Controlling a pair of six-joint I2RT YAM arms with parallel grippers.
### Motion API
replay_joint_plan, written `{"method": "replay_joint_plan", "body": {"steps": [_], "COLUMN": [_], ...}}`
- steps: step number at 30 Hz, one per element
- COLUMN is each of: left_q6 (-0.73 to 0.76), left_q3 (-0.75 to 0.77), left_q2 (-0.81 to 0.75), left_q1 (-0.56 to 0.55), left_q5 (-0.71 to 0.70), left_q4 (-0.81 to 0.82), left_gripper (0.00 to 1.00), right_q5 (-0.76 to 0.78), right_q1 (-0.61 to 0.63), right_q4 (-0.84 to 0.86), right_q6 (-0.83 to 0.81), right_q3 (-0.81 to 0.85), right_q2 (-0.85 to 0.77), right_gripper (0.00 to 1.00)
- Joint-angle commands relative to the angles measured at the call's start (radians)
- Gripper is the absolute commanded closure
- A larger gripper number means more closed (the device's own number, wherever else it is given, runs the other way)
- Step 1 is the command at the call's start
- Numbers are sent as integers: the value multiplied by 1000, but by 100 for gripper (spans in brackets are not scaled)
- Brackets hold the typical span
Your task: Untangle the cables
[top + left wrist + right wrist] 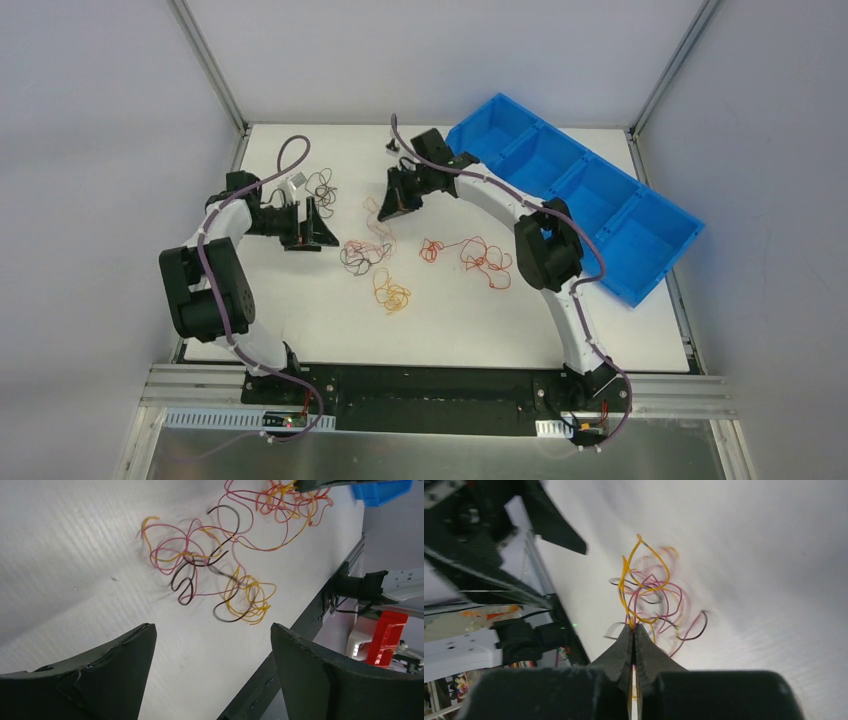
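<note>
**Top view.** The cables (365,255) lie in loose clusters on the middle of the worktop (300,310): a dark-and-pink cluster, an orange-yellow one nearer the arm bases, and red ones to the right. The left hand (312,235) sits left of the clusters. The right hand (388,210) is behind them, over pale yellow-pink loops. A blue bin (600,200) lies along the right rear edge.

**Left wrist view.** The left hand's fingers are spread wide with nothing between them. Pink, yellow and dark cables lie on the worktop ahead, apart from the fingers.

**Right wrist view.** The right hand's fingers are pressed together, pinching a yellow cable (626,575) at the tips. Pink and dark loops are tangled around it.
</note>
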Motion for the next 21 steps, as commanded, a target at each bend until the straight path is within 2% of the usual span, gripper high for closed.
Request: {"method": "replay_joint_plan", "body": {"steps": [1, 8, 13, 18, 20, 21], "left_q6": [86, -16, -34, -36, -18, -19], "left_q3": [-42, -24, 7, -41, -77, -86], "left_q2": [61, 124, 200, 178, 157, 153], "left_q1": [-27, -94, -188, -193, -193, -193], "left_q5": [-52, -113, -197, -247, -243, -237], "left_q4": [25, 180, 187, 164, 162, 159], "left_gripper": [14, 13, 9, 8, 11, 17], "right_q5": [79, 90, 101, 121, 122, 122], "right_q1": [-15, -16, -24, -54, -62, -64], "right_q4": [-92, -91, -94, -94, -95, -98], "right_q6": [-117, -120, -128, -132, -137, -139], "right_q3": [-47, -50, -66, -82, -87, -91], "right_q2": [48, 32, 11, -9, -13, -14], "right_gripper": [100, 100, 100, 100, 100, 100]}}
